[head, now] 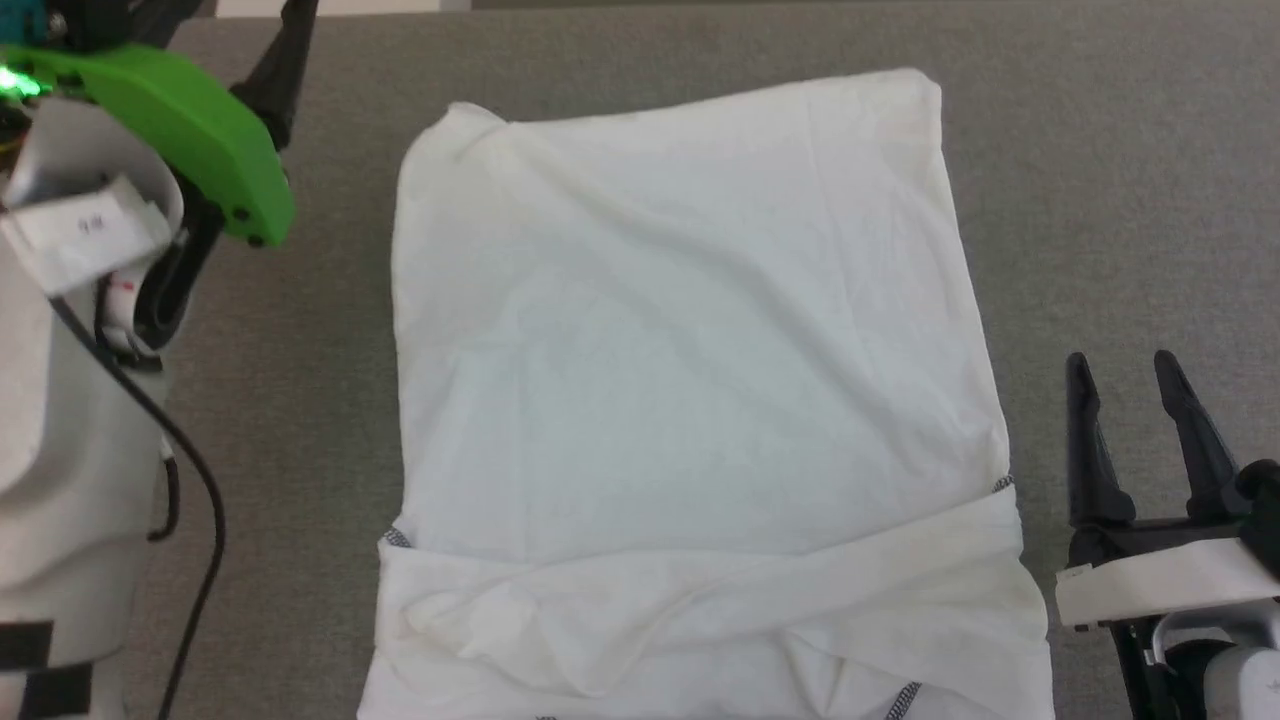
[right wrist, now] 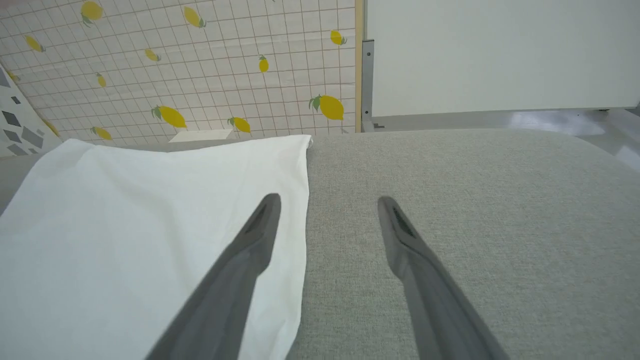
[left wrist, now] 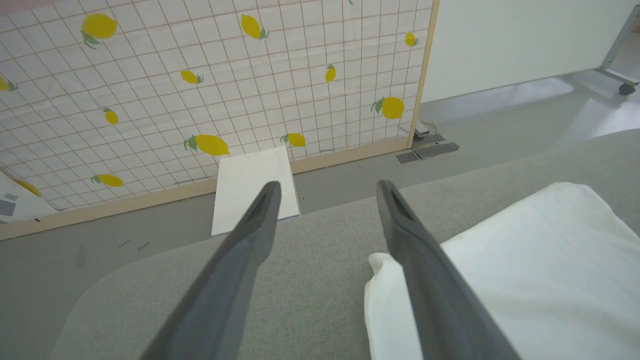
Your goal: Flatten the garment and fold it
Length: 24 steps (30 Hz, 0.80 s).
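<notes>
The garment [head: 690, 380] is a white T-shirt lying folded into a rough rectangle on the grey table [head: 1120, 180], with a band of fabric folded across its near end and dark zigzag stitching showing at the corners. My right gripper [head: 1120, 358] stands open just right of the garment's near right edge, holding nothing. In the right wrist view the right gripper [right wrist: 328, 199] straddles the edge of the garment [right wrist: 140, 220], hovering above it. My left gripper [left wrist: 327, 187] is open and empty beside the far left corner of the garment [left wrist: 540, 270]. Its green housing [head: 190, 130] shows at the head view's upper left.
Beyond the table's far rounded edge, a white box [left wrist: 252, 187] leans against a lemon-patterned panel [left wrist: 200, 90] on the floor. A plain white wall panel [right wrist: 500, 55] stands to the right. Bare grey table surface lies on both sides of the garment.
</notes>
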Tool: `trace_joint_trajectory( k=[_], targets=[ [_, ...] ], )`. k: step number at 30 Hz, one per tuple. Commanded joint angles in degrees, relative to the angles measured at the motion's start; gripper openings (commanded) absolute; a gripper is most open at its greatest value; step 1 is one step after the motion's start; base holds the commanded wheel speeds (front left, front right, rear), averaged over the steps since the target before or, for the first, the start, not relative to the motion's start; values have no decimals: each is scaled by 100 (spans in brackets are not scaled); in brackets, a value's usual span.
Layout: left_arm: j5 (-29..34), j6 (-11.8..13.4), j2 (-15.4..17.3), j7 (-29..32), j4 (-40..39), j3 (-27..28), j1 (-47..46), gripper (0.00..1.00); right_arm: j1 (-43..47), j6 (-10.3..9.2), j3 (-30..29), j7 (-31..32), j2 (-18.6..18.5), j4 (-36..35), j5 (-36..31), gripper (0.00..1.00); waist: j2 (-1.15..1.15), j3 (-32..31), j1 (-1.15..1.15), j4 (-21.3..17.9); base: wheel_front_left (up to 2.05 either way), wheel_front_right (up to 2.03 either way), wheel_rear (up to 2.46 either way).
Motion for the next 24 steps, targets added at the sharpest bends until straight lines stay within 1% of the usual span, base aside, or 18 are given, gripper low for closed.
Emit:
trace_joint_trajectory(
  k=[1,6,10,13,19,24],
  targets=[
    [-84,-37,91,93,130,-91,-208,100,-104,-8,21,-38,8,9,25,100,0,308,-1,-191,0,0,0],
    [-231,-38,296,505,598,-512,-729,100,-211,-8,63,-35,8,-49,-21,100,0,637,-1,-300,0,0,0],
    [-532,-39,392,915,795,-859,-943,100,-319,-8,94,-20,8,-88,-58,100,0,859,-1,-392,0,0,0],
    [-775,-39,455,1332,901,-1038,-1022,100,-347,-8,90,-7,8,-109,-67,100,0,994,-1,-439,0,0,0],
    [-940,-10,531,1745,977,-1157,-1136,100,-398,-8,96,-27,8,-110,-57,100,0,1206,-1,-491,0,0,0],
    [-928,40,600,1873,1037,-1187,-1133,100,-511,-8,142,-47,8,-80,-46,100,0,1335,-1,-561,0,0,0]
  ],
)
